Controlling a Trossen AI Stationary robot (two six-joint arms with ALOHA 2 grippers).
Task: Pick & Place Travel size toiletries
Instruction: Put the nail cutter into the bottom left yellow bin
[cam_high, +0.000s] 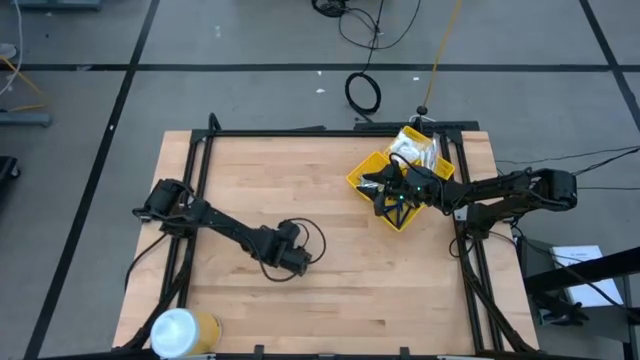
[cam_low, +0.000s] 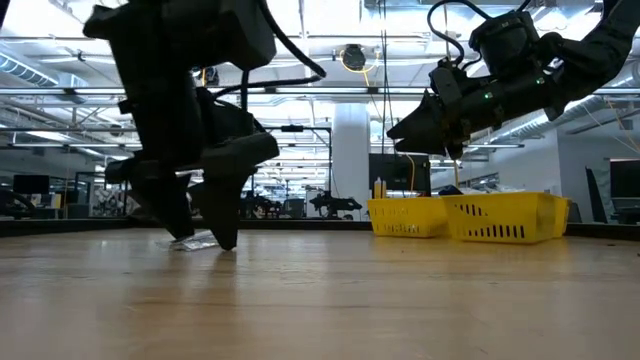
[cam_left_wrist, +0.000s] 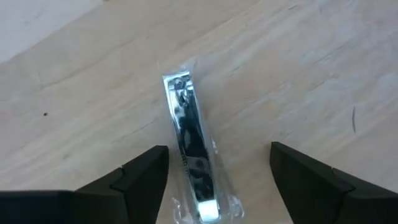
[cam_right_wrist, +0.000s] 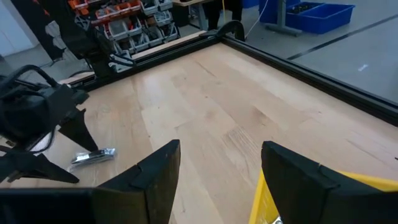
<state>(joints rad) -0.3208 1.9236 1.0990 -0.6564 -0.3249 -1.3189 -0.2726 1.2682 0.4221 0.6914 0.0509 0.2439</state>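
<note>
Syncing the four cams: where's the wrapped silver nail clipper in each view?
High view: not visible; the left gripper covers that spot at table centre.
Low view: clear wrapper edge of the nail clipper on the table, at the left gripper's fingertips.
Left wrist view: centre, lying between the open fingers.
Right wrist view: far left, beside the left gripper.
Shared landmark: the left gripper.

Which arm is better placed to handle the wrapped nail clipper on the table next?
Left. Its open gripper straddles the nail clipper on the table; the right gripper hangs over the yellow bin.
</note>
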